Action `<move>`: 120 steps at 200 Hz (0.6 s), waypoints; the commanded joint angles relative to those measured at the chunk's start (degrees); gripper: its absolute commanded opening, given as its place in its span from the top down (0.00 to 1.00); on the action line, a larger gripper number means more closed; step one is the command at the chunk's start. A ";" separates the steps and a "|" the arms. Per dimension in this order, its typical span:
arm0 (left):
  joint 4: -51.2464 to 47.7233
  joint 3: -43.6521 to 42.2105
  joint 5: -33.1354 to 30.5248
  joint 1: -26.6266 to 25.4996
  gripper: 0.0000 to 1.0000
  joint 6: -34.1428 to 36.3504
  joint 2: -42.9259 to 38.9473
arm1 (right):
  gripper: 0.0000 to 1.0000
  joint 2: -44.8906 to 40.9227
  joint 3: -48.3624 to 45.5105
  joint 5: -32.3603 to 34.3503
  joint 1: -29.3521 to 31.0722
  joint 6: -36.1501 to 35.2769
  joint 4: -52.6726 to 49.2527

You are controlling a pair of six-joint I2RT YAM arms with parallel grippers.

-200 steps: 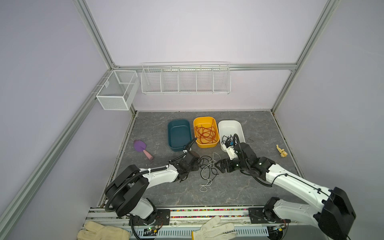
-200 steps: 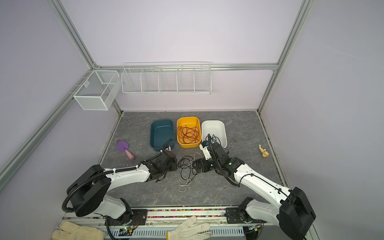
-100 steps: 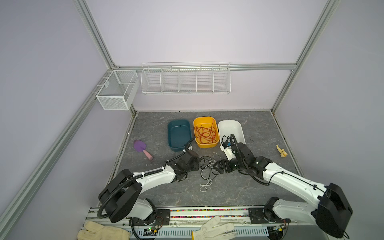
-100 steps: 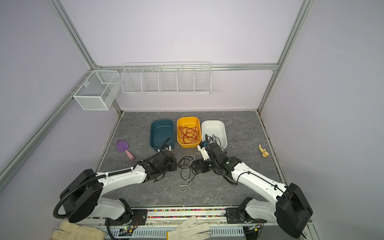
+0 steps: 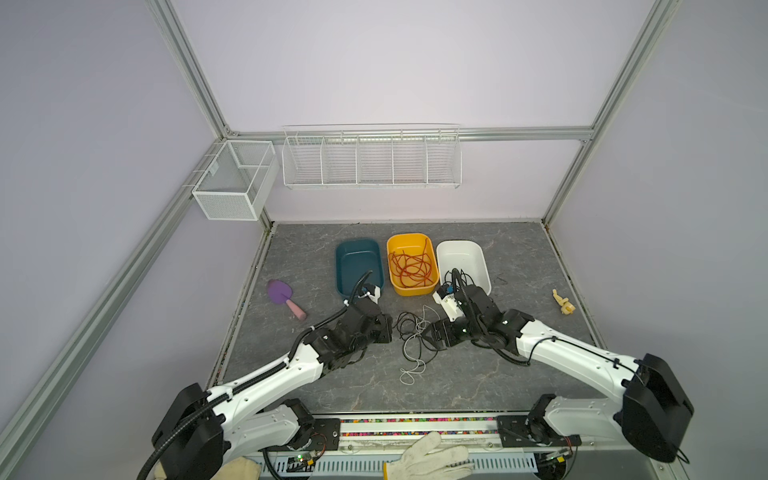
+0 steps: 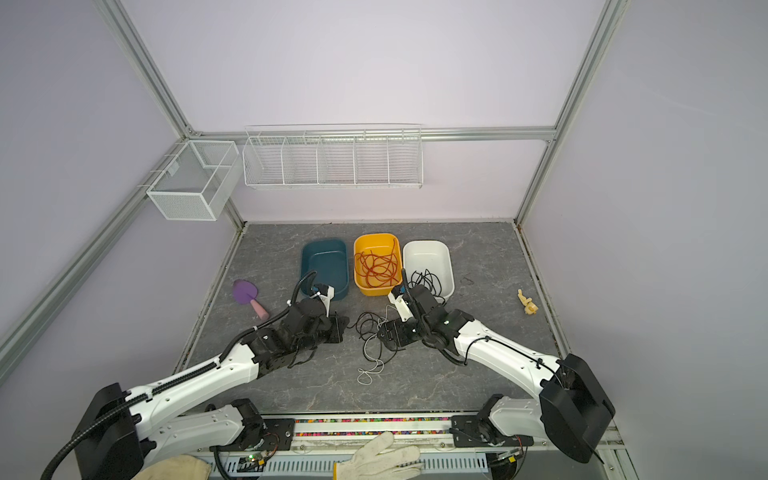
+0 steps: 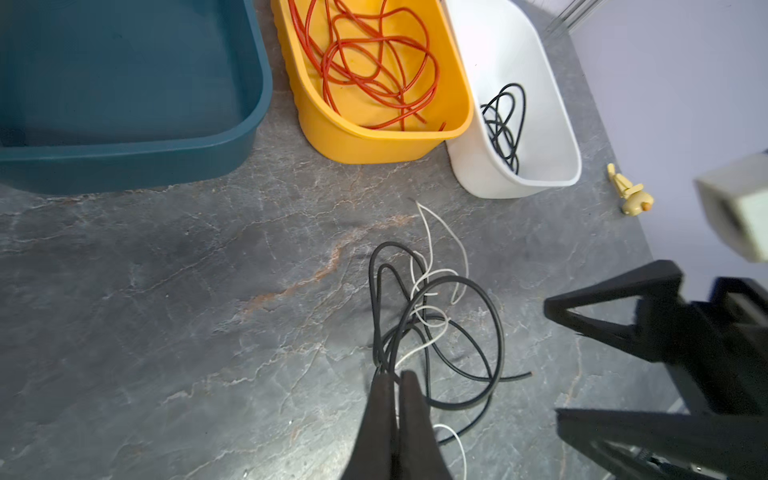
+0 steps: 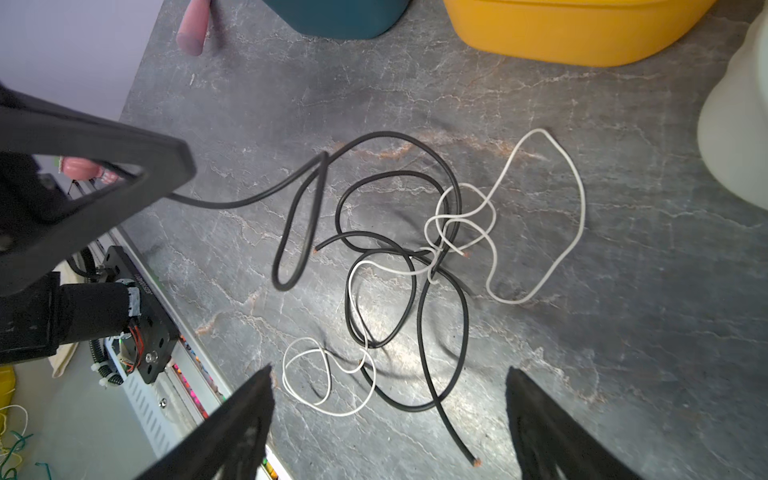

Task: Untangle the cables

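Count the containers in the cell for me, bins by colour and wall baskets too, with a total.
teal bin: 1
yellow bin: 1
white bin: 1
wire baskets on the wall: 2
Total: 5

Lilac walls, grey marbled floor, wire rack (white) on back wall

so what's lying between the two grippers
A knot of black cable and white cable, between the left gripper and right gripper; both top views and the right wrist view show it. The left gripper pinches the black cable.
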 commanded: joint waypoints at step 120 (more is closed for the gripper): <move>-8.88 8.71 5.19 0.17 1.00 -3.14 -16.63 | 0.08 -0.21 0.49 1.61 1.98 -1.75 1.44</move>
